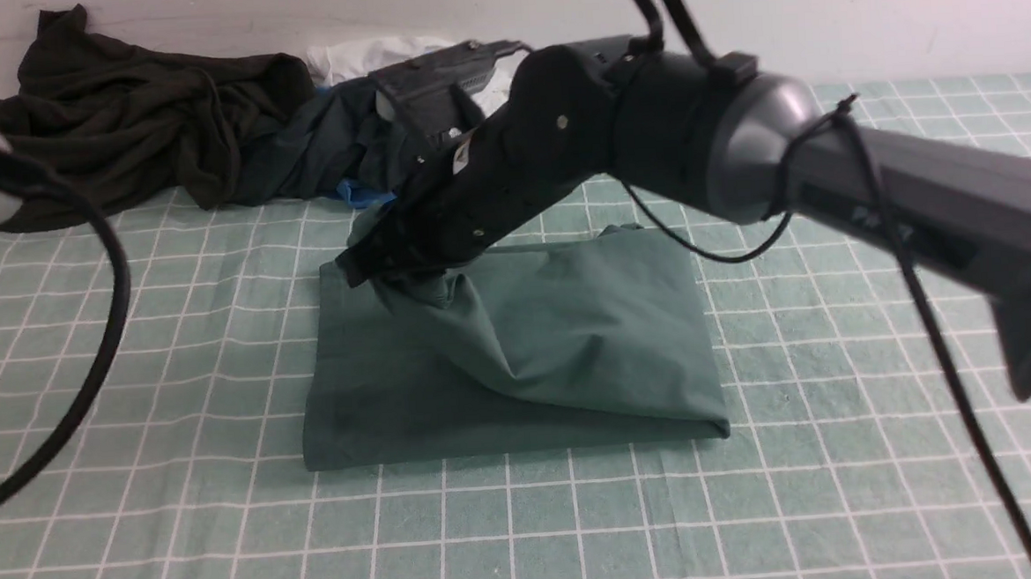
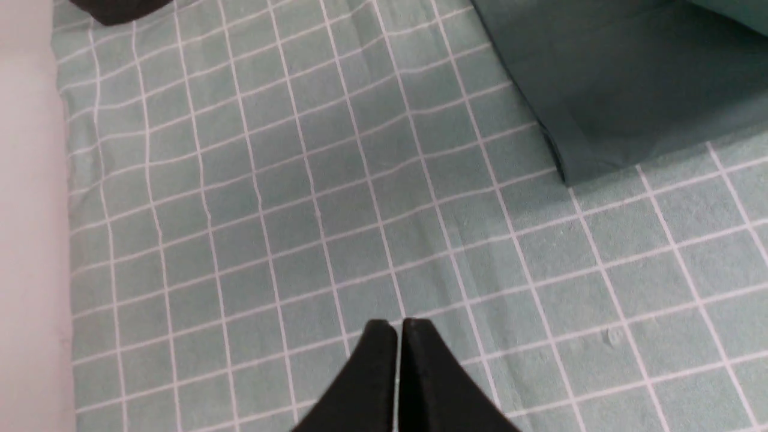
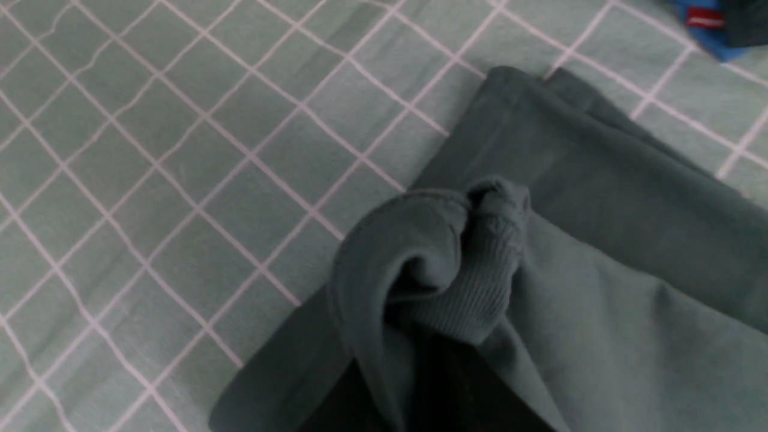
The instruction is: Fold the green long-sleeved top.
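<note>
Left gripper (image 2: 399, 329): jaws pressed together, empty, above the grid-lined counter (image 1: 528, 536). The green long-sleeved top (image 1: 519, 360) lies folded mid-counter. Right gripper (image 1: 371, 266): its tip is buried in the top's bunched ribbed edge at the far-left corner. The jaws are hidden, so their opening cannot be told.

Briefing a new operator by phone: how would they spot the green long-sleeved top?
On the mint grid-lined cloth, look mid-table, in front of the clothes heap at the back. The green long-sleeved top lies alone there, a sage-green folded rectangle, one corner bunched at the right gripper; the heap is far darker.
</note>
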